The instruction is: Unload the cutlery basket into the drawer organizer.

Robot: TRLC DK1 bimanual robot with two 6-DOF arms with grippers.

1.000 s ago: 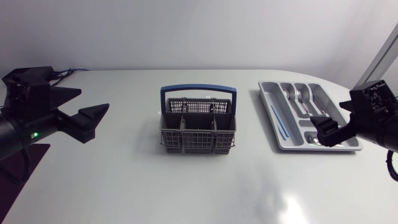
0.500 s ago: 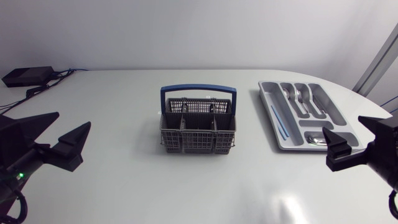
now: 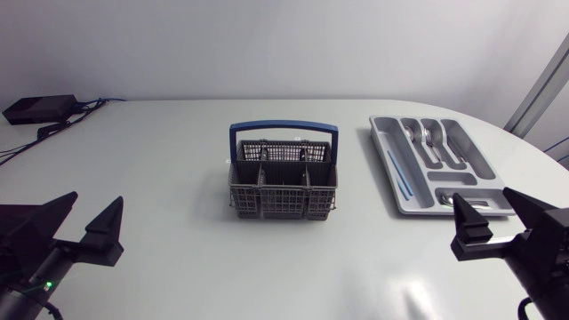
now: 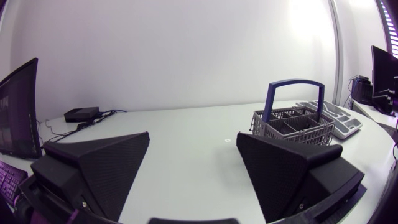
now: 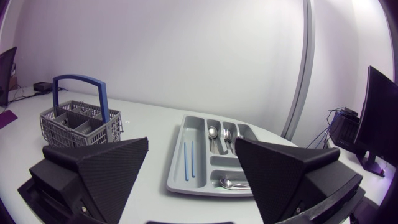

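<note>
Grey plastic lattice cutlery basket (image 3: 283, 201), blue-handled, stands mid-table, well ahead of the released left pincer (image 3: 93, 203). The moulded grey drawer organizer (image 3: 385, 169) lies near the released right pincer (image 3: 485, 197).

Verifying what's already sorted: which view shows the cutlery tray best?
Right wrist view: the tray lies close ahead of the right gripper, its compartments open to view, with silver cutlery and blue sticks inside. Head view shows the tray nearly whole from above, but smaller. Left wrist view catches only a far sliver behind the basket.

Bright diffuse light, soft shadows, glare on table (image 3: 411, 289)
</note>
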